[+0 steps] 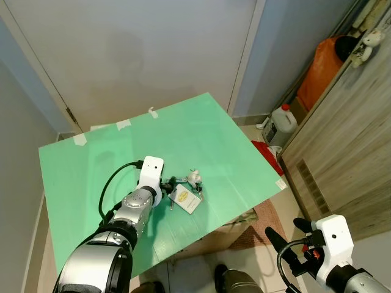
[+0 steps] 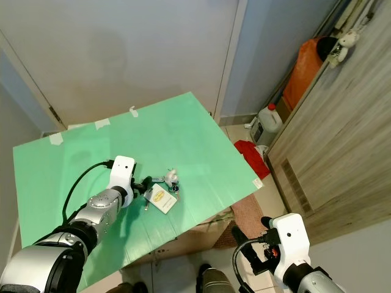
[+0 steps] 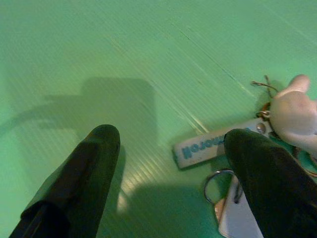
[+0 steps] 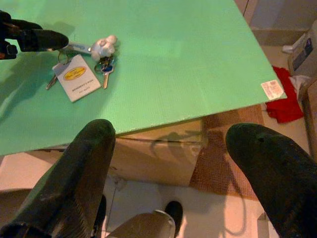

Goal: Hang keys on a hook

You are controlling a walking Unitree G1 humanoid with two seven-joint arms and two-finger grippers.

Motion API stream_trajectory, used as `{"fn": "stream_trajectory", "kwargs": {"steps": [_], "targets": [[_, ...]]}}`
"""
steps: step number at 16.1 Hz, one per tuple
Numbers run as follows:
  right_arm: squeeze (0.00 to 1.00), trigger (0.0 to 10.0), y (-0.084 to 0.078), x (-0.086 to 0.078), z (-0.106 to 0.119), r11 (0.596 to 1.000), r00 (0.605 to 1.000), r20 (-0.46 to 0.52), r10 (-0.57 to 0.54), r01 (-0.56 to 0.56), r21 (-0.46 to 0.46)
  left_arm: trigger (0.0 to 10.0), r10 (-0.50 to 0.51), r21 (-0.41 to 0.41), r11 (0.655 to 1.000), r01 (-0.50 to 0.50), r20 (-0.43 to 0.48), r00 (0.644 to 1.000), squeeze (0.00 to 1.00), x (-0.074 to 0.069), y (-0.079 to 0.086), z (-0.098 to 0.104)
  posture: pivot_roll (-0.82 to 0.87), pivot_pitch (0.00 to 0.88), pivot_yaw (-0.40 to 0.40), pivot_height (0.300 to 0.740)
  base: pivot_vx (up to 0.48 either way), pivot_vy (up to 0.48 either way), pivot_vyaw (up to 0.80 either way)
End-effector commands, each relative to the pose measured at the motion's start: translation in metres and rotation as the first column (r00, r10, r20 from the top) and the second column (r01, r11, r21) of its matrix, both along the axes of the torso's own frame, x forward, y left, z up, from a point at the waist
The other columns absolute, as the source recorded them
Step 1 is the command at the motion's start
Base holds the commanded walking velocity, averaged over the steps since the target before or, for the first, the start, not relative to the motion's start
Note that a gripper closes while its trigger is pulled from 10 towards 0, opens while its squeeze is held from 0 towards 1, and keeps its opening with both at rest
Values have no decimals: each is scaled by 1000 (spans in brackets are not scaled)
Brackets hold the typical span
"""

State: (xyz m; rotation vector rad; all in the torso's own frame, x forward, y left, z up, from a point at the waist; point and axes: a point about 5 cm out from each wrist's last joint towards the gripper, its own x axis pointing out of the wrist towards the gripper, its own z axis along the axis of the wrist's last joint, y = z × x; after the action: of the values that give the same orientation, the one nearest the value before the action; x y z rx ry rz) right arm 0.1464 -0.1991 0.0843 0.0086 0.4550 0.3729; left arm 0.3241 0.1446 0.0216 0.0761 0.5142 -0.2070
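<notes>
A bunch of keys (image 1: 186, 194) lies on the green board (image 1: 214, 134) near its front edge: a white tag (image 4: 77, 79), a small white figurine (image 3: 297, 114), a blue-headed key (image 4: 105, 69) and a printed strap (image 3: 213, 145). My left gripper (image 1: 170, 183) is low over the board at the left side of the bunch, open. The strap's end lies between its fingers, close to one fingertip (image 3: 257, 163). Off the board's front right corner, my right gripper (image 1: 286, 231) stands open above the floor, holding nothing.
A white door stands behind the board. A wooden cabinet (image 1: 348, 140) runs along the right, with a small plush toy (image 1: 365, 46) hanging at its top. A white jug (image 1: 282, 122), an orange bag (image 1: 321, 67) and a red cloth (image 4: 285, 101) lie beside it.
</notes>
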Motion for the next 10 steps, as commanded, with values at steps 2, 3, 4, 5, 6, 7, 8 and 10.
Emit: {"fn": "stream_trajectory", "kwargs": {"steps": [2, 3, 4, 5, 6, 7, 8, 10], "targets": [[0, 10000, -3, -4, 3, 1000, 1000, -8, -7, 7, -10, 10000, -19, -20, 1000, 18, -43, 999, 0, -8, 1, -9, -380, 198, -22, 740, 0, 0, 0], [0, 10000, -3, -5, 3, 1000, 1000, -13, -6, 6, -10, 10000, -32, -24, 999, 31, -45, 998, 0, -8, 1, -9, -379, 198, -22, 740, 0, 0, 0], [0, 10000, -3, -5, 3, 1000, 1000, -15, -6, 6, -11, 10000, -42, -22, 999, 41, -46, 998, 0, -8, 0, -9, -377, 197, -22, 740, 0, 0, 0], [0, 10000, -2, -4, 3, 1000, 1000, -18, -5, 4, -11, 10000, -56, -21, 998, 55, -57, 997, 0, -10, -2, -11, -374, 197, -22, 740, 0, 0, 0], [0, 10000, -2, -4, 3, 1000, 1000, -19, -3, 3, -10, 10000, -73, -35, 997, 71, -74, 995, 0, -12, -4, -13, -373, 198, -22, 740, 0, 0, 0], [0, 10000, -1, -3, 3, 1000, 1000, -20, -3, 3, -10, 10000, -83, -39, 996, 80, -80, 993, 0, -13, -5, -14, -371, 197, -22, 740, 0, 0, 0], [0, 10000, -1, -3, 3, 1000, 1000, -19, -2, 2, -8, 10000, -84, -55, 995, 79, -102, 991, 0, -14, -6, -16, -371, 198, -23, 740, 0, 0, 0], [0, 10000, 0, -2, 3, 1000, 1000, -21, 1, -1, -8, 10000, -74, -67, 996, 64, -154, 985, 0, -19, -2, -21, -376, 200, -26, 740, 0, 0, 0]]}}
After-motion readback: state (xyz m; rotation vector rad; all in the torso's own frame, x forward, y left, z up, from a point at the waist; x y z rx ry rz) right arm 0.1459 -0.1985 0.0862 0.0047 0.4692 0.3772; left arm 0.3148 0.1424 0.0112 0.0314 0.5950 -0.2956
